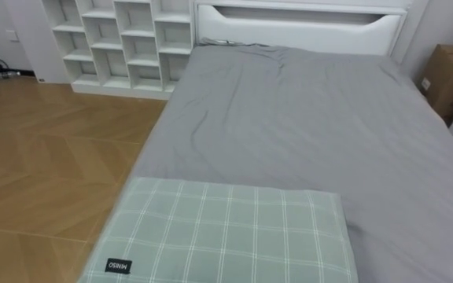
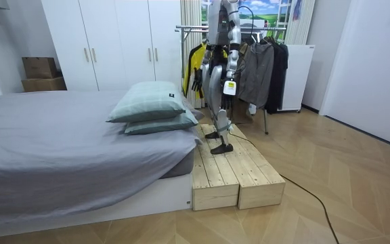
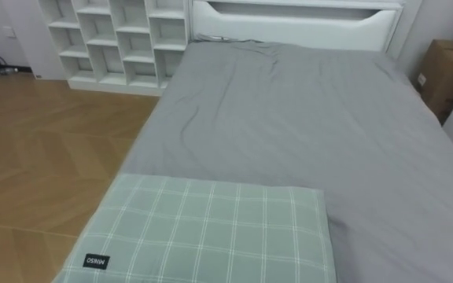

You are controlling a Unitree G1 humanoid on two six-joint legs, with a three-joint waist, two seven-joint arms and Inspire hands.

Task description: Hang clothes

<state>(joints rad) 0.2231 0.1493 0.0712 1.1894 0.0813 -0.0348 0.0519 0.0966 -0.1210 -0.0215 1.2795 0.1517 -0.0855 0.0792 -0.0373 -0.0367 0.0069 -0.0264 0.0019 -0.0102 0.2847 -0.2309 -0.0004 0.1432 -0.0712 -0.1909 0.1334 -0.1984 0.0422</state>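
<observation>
I stand on a low wooden platform [image 2: 232,173] at the end of a bed [image 1: 305,134], facing along its grey sheet. Behind me in the room view stands a clothes rack [image 2: 193,28] with dark garments [image 2: 259,71] and a yellow and black one [image 2: 196,64] hanging on it. My left hand [image 2: 229,86] hangs low by my side, too small there to read. The eye views show no garment on the bed.
A green checked pillow [image 1: 226,236] lies right below me, stacked on a second pillow [image 2: 158,124]. White cube shelves [image 1: 120,43] stand at the far left and a cardboard box [image 1: 447,75] at the far right. Wood floor [image 1: 46,165] lies left of the bed.
</observation>
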